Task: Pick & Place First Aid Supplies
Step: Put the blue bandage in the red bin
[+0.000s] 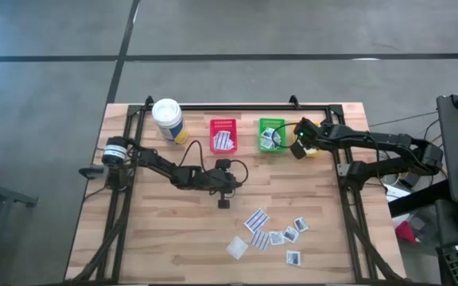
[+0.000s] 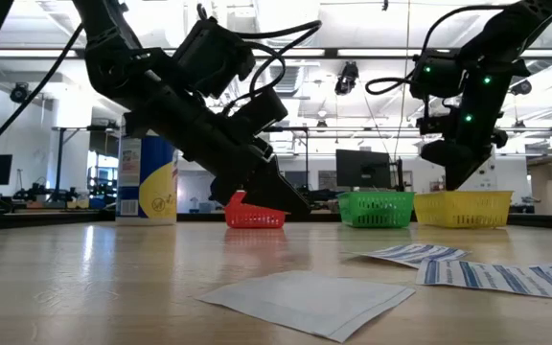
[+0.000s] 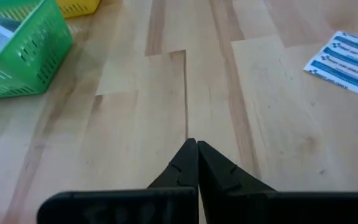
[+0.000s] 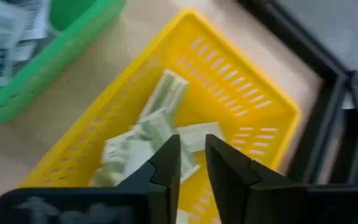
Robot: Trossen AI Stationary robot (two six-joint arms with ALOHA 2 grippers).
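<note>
1. Nearest the low camera: 1 blank white packet (image 2: 305, 299) flat on the table (image 1: 157, 238), with blue-striped packets (image 2: 501, 275) just behind it toward 3 o'clock.
2. Right gripper (image 4: 191, 163) hangs over the yellow bin (image 4: 253, 118), at about 1 o'clock on the table in the high view. Fingers slightly parted, nothing visibly between them; pale packets (image 4: 148, 140) lie in the bin below.
3. Left gripper (image 3: 197, 163) sits near table centre, fingers pressed together, holding nothing, above bare wood.
4. Done so far, as judged: red bin (image 1: 223, 135) and green bin (image 1: 272, 135) at 12 o'clock each hold packets, and the yellow one does too.
5. Left to do: a loose cluster of about 7 packets (image 1: 270, 233) at roughly 5 o'clock in the high view, unsorted. Task looks past halfway, not finished.
6. White canister (image 1: 168, 120) stands at 11 o'clock, apart from the work.
</note>
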